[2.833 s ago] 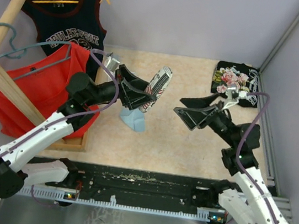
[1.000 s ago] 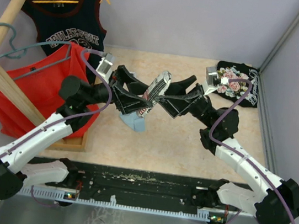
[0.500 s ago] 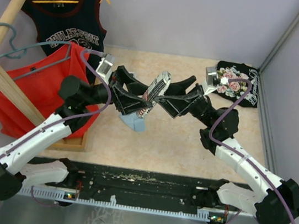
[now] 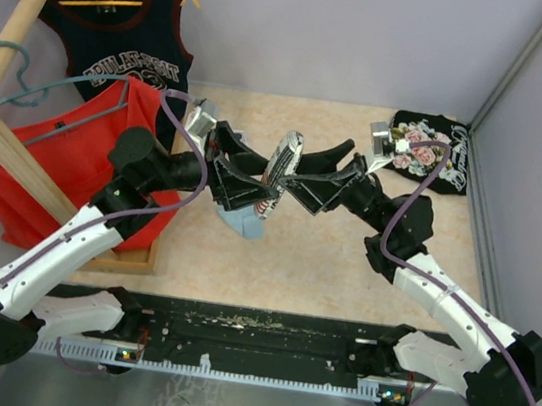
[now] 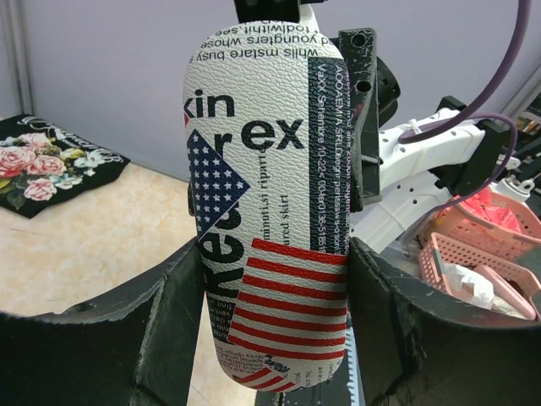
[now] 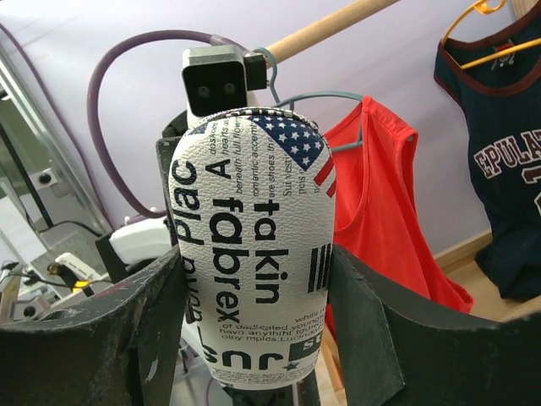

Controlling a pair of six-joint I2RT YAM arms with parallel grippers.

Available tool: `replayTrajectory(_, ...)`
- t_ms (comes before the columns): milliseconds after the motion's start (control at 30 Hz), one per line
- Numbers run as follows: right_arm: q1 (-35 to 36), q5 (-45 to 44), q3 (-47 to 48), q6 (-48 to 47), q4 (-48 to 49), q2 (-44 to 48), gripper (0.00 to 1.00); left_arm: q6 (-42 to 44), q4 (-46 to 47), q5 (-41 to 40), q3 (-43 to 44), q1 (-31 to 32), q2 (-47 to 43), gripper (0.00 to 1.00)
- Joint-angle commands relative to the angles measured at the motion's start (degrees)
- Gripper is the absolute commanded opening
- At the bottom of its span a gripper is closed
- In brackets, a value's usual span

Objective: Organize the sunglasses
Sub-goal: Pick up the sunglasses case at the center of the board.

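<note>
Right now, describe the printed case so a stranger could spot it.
Over the middle of the beige table, where both arms meet, an oblong case is held by the left tool and right tool. Its white skin with black lettering and stars-and-stripes sets it apart from the plain light-blue cloth beneath.

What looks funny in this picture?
The flag-print case isn't lying down: it hangs tilted in mid-air above the blue cloth, pinched by the left gripper and the right gripper at once.
</note>
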State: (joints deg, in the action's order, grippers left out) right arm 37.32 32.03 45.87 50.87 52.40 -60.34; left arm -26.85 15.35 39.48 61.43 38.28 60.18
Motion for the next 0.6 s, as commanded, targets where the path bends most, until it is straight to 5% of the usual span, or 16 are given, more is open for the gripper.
replayTrajectory(0, 0.5, 2.2, 2.7, 1.0, 1.6, 2.8, 0.0, 8.6, -4.6, -9.1, 2.2, -1.1, -1.1, 0.5)
replayTrajectory(567, 0.5, 3.8, 2.9, -1.6, -4.1, 4.6, 0.0, 11.0, -9.6, -12.0, 3.1, -5.1, -4.8, 0.56)
